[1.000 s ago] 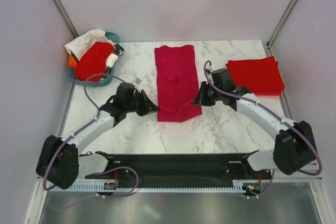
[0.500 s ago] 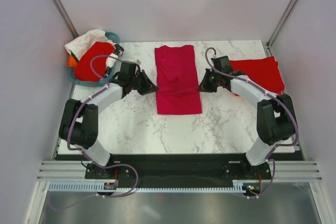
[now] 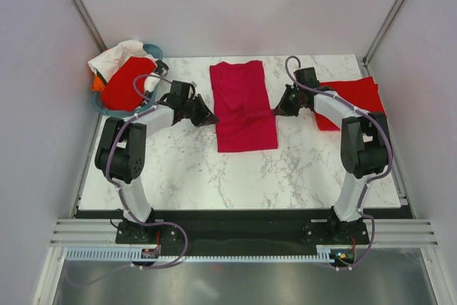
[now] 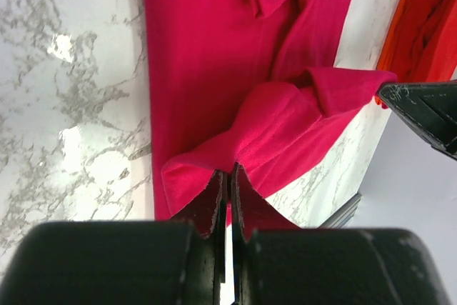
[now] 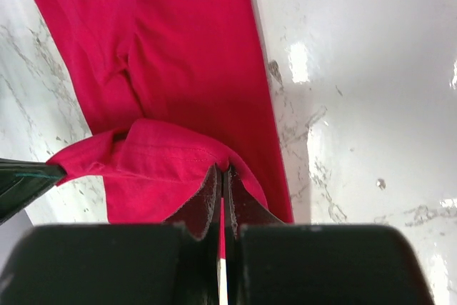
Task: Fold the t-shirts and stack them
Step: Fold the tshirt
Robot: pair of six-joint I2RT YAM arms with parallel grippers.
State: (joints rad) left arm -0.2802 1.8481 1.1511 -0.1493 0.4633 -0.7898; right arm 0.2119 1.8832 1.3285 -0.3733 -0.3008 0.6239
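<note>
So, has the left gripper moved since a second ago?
Yes. The left gripper, shut on the pink shirt, has moved farther up the table, now nearly level with the basket's near rim.

The middle t-shirt (image 3: 243, 83) lies lengthwise at the centre of the desk (image 3: 300, 169), running from the far edge toward the arms. Its near end is raised and doubled back over the part behind it. The left end effector (image 3: 211, 118) pinches that raised end at the shirt's left edge. The right end effector (image 3: 276, 111) pinches it at the right edge, so the 2 face each other across the shirt. At the desk's right edge lies a stack of folded t-shirts (image 3: 360, 98), with the right arm reaching over its left part. At the far left corner sits a basket (image 3: 121, 113) holding 1 more t-shirt (image 3: 127, 82), with other cloths (image 3: 118, 53) behind it.
</note>
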